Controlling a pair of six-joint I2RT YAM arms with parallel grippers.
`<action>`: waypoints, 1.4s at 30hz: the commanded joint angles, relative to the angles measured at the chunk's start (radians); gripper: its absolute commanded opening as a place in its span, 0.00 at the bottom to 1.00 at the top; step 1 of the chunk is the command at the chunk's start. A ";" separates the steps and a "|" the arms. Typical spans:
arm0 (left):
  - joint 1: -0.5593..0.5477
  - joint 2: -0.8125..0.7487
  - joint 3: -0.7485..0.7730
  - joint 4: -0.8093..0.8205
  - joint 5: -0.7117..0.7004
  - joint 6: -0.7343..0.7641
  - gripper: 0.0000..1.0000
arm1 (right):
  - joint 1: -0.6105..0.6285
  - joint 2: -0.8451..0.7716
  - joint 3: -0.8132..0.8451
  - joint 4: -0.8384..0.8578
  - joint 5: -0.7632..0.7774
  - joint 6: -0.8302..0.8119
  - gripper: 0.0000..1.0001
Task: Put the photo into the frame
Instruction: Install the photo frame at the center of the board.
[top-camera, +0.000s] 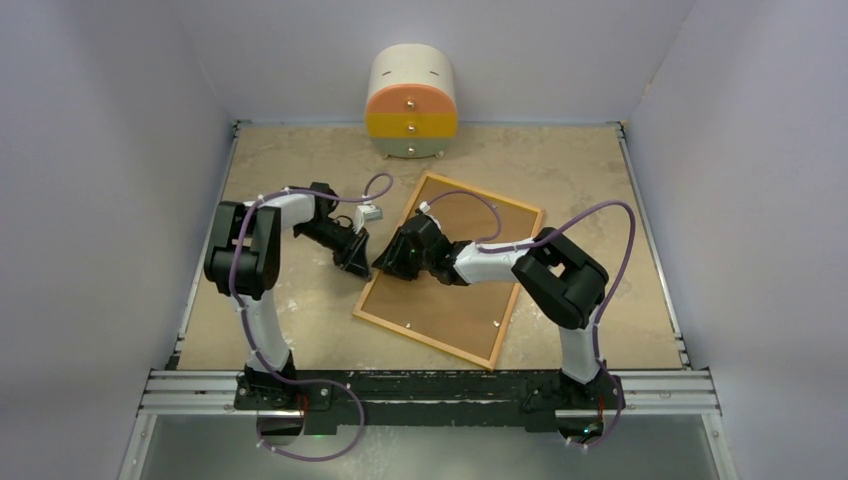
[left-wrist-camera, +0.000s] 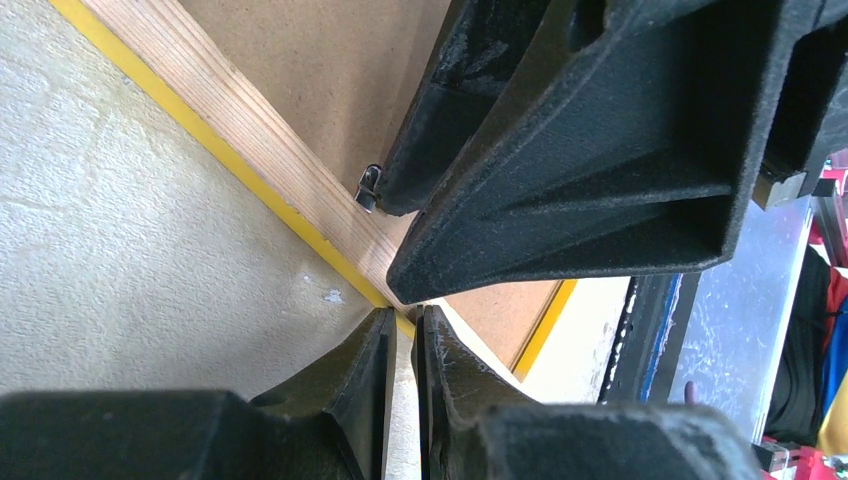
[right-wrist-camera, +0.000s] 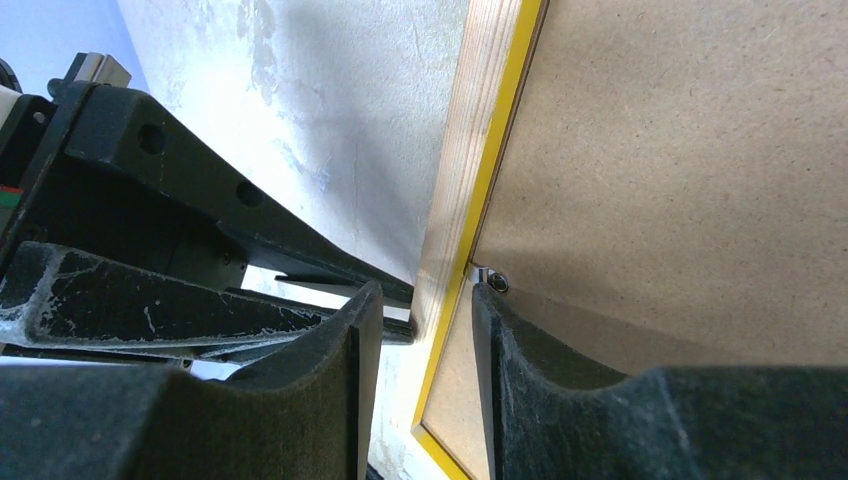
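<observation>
**Both tools at the frame's (top-camera: 425, 342) left rail**
The right tool (right-wrist-camera: 420, 300) straddles it, released; the left tool (left-wrist-camera: 402, 322) is nearly clenched at its edge, grip unclear.

No readable text, no labels or brands, no numbers or signs

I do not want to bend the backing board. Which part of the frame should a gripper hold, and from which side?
Probably the thin wooden rail on the frame's left long side, coming from outside that edge. The frame lies back up and the brown backing board fills its middle, so only the rim is narrow enough to pinch. The right gripper straddles it.
</observation>
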 joint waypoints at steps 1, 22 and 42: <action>-0.006 -0.025 -0.027 -0.009 -0.044 0.059 0.16 | -0.007 0.029 0.025 -0.023 0.042 -0.011 0.41; -0.003 -0.059 0.004 -0.035 -0.044 0.057 0.15 | -0.089 -0.181 -0.045 0.039 -0.051 -0.102 0.49; -0.015 0.175 0.353 0.167 0.050 -0.305 0.41 | -0.382 -0.036 0.112 -0.091 -0.120 -0.310 0.56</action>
